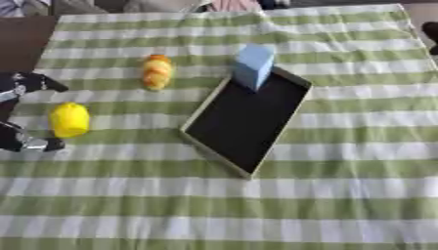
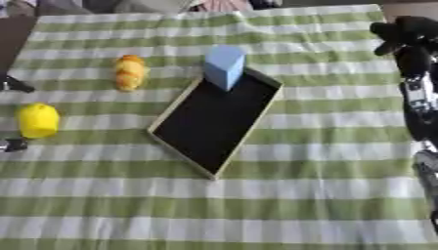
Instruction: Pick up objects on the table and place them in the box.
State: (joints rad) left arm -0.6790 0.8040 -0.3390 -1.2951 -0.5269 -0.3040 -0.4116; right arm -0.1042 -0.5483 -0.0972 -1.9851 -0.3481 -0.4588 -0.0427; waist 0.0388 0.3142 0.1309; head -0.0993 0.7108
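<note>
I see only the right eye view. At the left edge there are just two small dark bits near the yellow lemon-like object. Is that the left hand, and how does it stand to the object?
Observer: Yes. In the left eye view the left hand comes in from the left edge. One part is on the far side of the yellow lemon-like object and one part is on its near side.
Operator: Does it hold the object?
Observer: It seems not. The striped cloth shows between the far fingers and the object. The near part is closer, and I cannot tell whether it touches.
</note>
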